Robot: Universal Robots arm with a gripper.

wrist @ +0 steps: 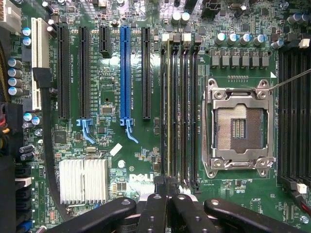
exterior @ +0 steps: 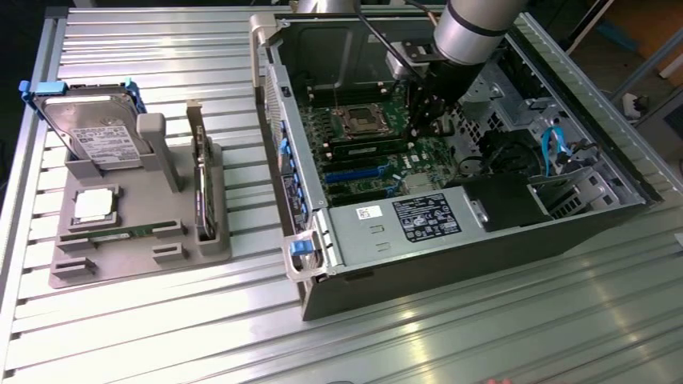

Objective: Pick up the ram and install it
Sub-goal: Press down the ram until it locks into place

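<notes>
Green ram (wrist: 169,111) is seen seated upright in a mobo slot beside the CPU socket (wrist: 238,127); gripper (wrist: 167,199) is closed, fingertips just above its end, inside the PC case (exterior: 320,264).

Looking like a robotics lab or test workshop: ribbed metal workbench (exterior: 149,336) carrying an opened desktop computer case (exterior: 449,264), grey fixture tray (exterior: 117,256) holding a hard drive (exterior: 96,132) and loose parts, bare motherboard (wrist: 146,160) lying exposed.
</notes>
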